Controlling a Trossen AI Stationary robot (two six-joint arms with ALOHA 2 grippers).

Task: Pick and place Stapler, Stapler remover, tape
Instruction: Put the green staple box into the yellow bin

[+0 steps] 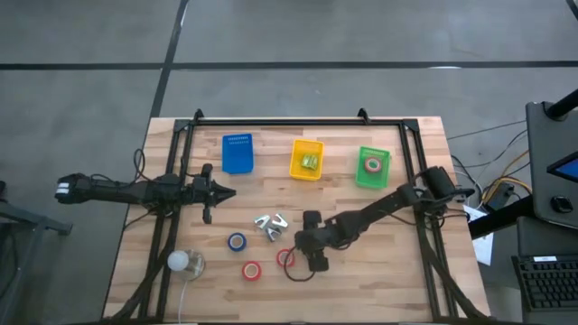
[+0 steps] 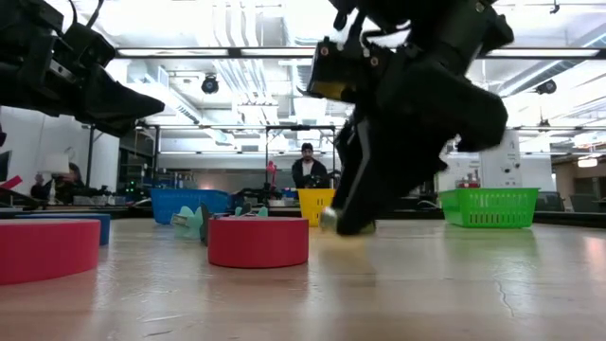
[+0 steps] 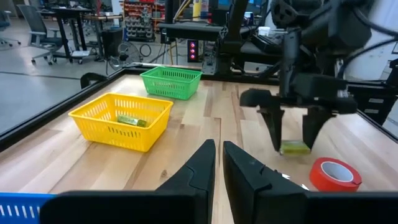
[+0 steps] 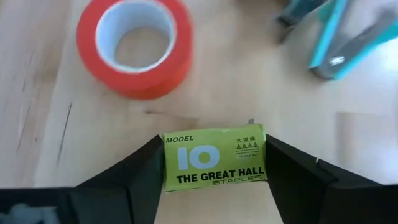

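1. The right gripper is low over the front-middle of the wooden table. Its two dark fingers stand on either side of a small green staples box with white lettering; the fingers look to be touching its ends, though a firm clamp cannot be confirmed.
2. Just beside that box lies a red tape roll, a flat ring with a pale core, lying on its side.
3. A second red tape roll and a blue tape roll lie further left on the table, apart from each other.
4. Near them sit teal-and-metal staple removers in a small cluster.
5. A white ball-like thing rests near the left front edge.
6. The left gripper hovers mid-table on the left, fingers nearly together, holding nothing.
7. Along the far side stand a blue bin, a yellow bin holding green boxes, and a green bin holding a tape roll.
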